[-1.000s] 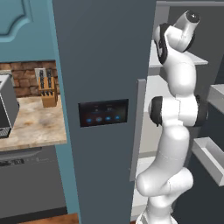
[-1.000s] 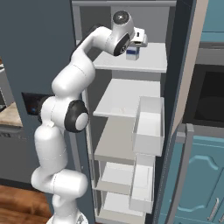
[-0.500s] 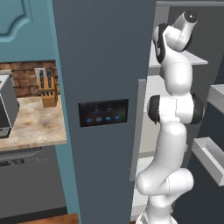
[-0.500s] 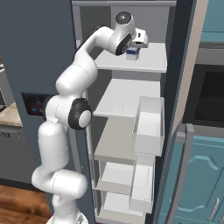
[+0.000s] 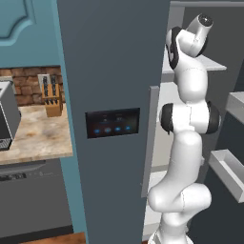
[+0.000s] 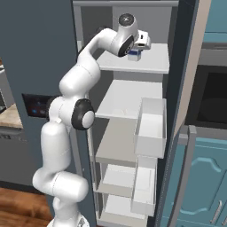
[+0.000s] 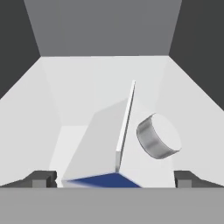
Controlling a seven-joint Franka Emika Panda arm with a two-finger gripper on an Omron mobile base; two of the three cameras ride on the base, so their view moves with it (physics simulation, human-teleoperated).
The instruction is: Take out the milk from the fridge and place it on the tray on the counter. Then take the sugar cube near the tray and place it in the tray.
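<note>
milk (image 7: pixel 103 144): on the top shelf (image 6: pixel 150 62) of the fridge (image 6: pixel 40 48), right below the gripper (image 7: pixel 111 178)
gripper: wide open, empty, one fingertip either side of the carton
carton ridge: running away from the hand, between the fingertips
next: likely lower, then close

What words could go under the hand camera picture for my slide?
Open tool straddling the milk carton on a white fridge shelf.
</note>
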